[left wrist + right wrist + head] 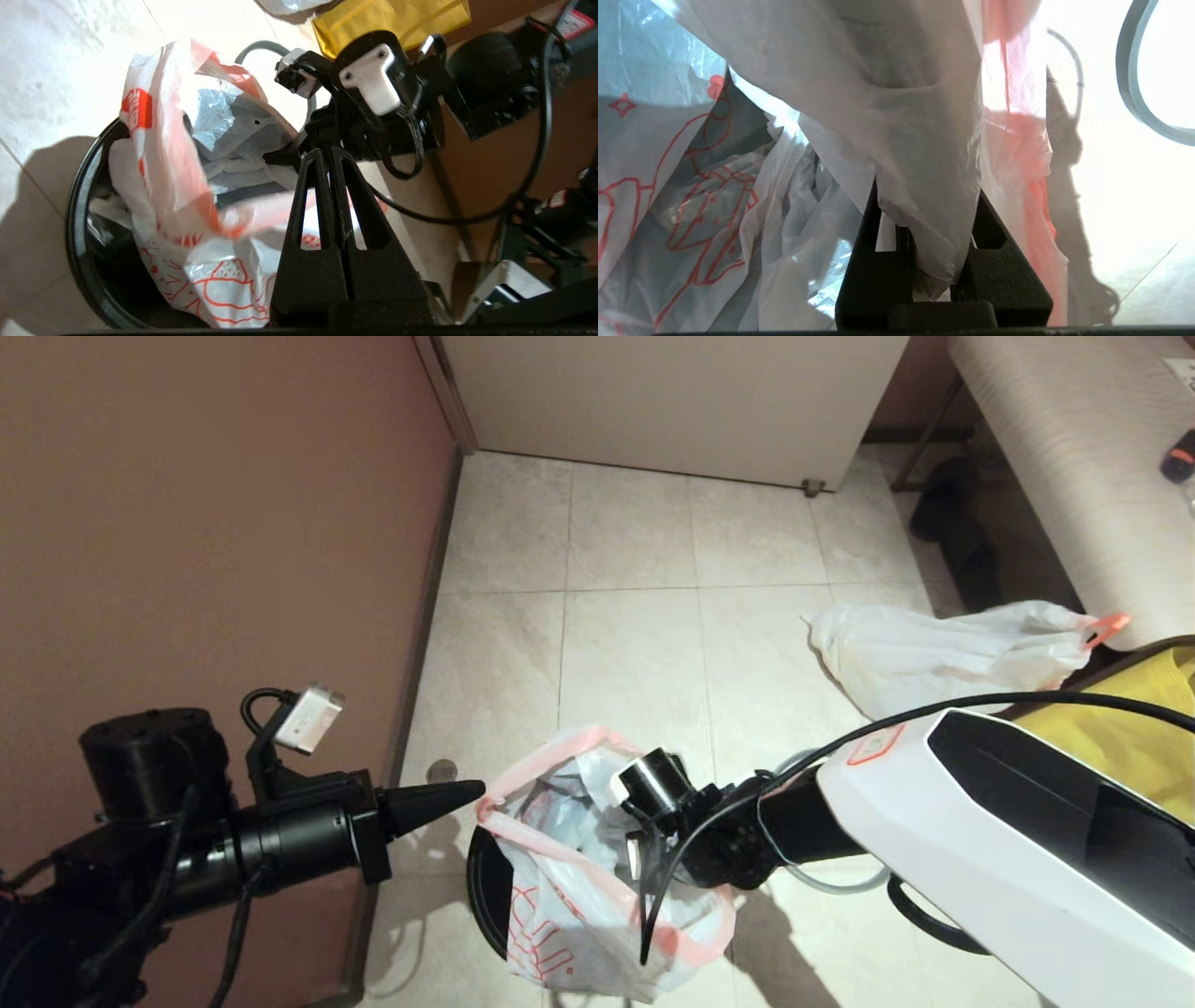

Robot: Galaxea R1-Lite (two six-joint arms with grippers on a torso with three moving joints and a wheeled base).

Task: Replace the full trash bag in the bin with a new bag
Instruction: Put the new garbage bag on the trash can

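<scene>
The right gripper [924,261] pinches the printed new bag [560,896] over the black bin [484,887], the clenched left gripper [471,791] just left, empty.

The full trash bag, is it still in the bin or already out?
Out. The full bag lies on the floor tiles, apart from the bin, which holds the printed new bag.

Glare-washed floor [1125,196], perhaps slight blur
</scene>
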